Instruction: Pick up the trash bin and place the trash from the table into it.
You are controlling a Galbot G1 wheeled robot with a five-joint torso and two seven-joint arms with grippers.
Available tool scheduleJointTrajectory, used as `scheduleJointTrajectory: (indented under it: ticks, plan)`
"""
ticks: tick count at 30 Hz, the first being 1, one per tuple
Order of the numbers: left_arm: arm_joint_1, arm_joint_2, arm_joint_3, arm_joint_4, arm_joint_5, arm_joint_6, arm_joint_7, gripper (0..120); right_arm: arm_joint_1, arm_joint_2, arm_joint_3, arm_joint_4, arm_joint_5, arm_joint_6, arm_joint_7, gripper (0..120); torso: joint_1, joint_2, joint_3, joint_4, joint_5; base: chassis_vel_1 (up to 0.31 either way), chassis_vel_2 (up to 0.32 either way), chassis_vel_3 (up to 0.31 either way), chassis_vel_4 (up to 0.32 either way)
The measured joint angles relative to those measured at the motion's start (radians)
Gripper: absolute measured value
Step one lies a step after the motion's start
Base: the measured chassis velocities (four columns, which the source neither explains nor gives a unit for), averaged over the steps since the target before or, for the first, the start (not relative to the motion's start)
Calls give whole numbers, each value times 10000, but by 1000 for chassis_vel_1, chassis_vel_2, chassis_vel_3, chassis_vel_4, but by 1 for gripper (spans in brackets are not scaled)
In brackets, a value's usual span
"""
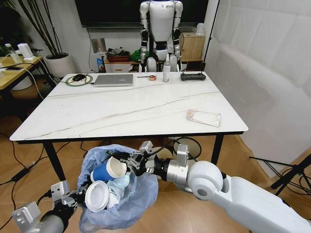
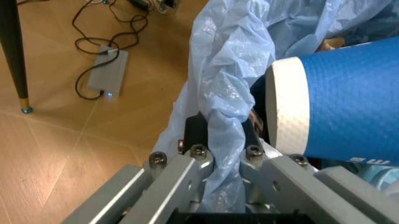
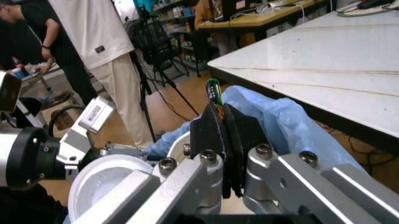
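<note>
Head view first: bin (image 1: 119, 194) sits low in front of the table (image 1: 131, 104), held off the floor, its blue bag billowing over the rim. Inside lie a blue cup (image 1: 109, 171), a white lid (image 1: 97, 196) and other pale litter. The left gripper (image 1: 73, 198) holds the bin's near edge; the right gripper (image 1: 132, 162) hovers at the far rim above the cup. One flat clear packet (image 1: 204, 117) lies on the table's right side, well apart from the bin.

Left wrist view: left gripper (image 2: 221, 161) is pinched on a fold of bag (image 2: 227, 70), the plastic bunched between the jaws, the cup (image 2: 349, 102) just beside.

Right wrist view: right gripper (image 3: 227, 140) has its pads (image 3: 209, 130) pressed together on something thin with a green tip, perhaps a wrapper; what it is I cannot tell.

Judged from this, the load is light, but the bag is thin, slippery and tear-prone. A hold on film alone could slide, so gripping rim and bag together seems safer. The cup and lid would crush easily.
</note>
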Motion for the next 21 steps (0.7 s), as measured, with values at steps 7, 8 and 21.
scheduleJointTrajectory:
  ticks: [7,8,21]
  plan:
    - [-2,48,-31,0,-28,0,0,0,-293,-117,218,106,-116,38,-34,0,0,0,0,-1,0,0,0,0,0]
    - [-9,48,-31,0,-29,0,0,0,-328,-140,241,133,-128,38,-35,0,0,0,0,0,0,0,0,0,0]
    - [-19,35,-28,0,-37,0,-3,0,-647,-373,420,463,-243,40,-21,0,0,0,0,0,0,0,0,0,0]
